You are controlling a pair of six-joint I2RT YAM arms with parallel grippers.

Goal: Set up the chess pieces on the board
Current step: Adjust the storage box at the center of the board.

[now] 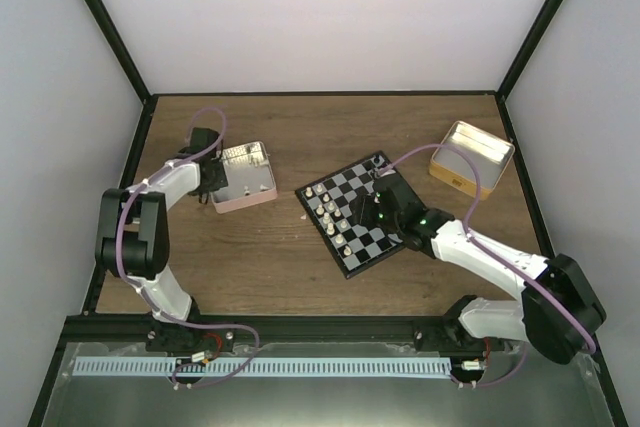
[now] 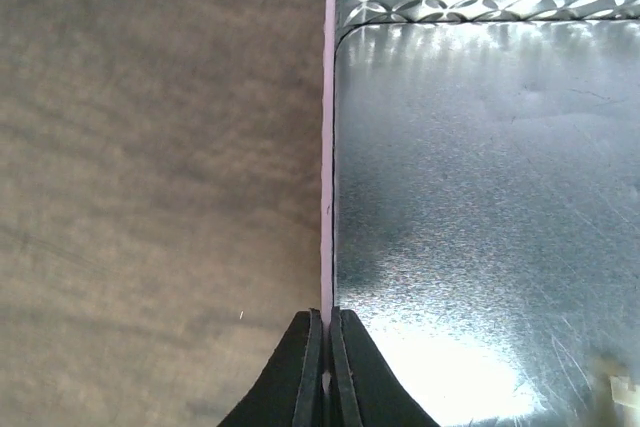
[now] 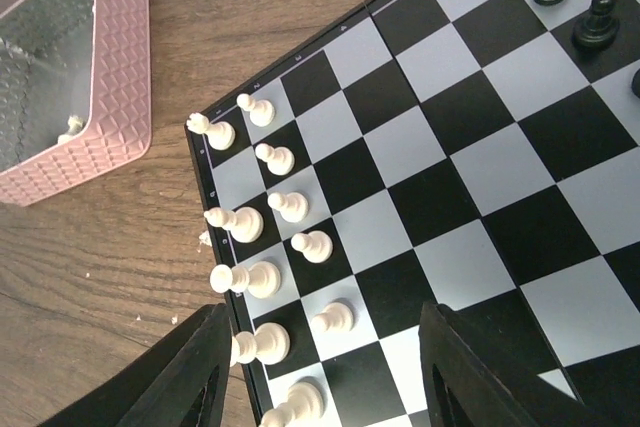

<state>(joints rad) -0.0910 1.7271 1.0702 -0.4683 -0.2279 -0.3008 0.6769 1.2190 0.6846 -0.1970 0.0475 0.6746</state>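
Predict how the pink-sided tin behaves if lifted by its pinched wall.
The pink tin probably stays stiff: embossed sheet metal. Held by one wall in the left pincer, it would likely tilt. The white piece inside may slide across the shiny floor.

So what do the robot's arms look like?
The left arm and right arm have white links with chunky black joints. A purple cable loops along each. The fingers are black; a green light glows near the right wrist.
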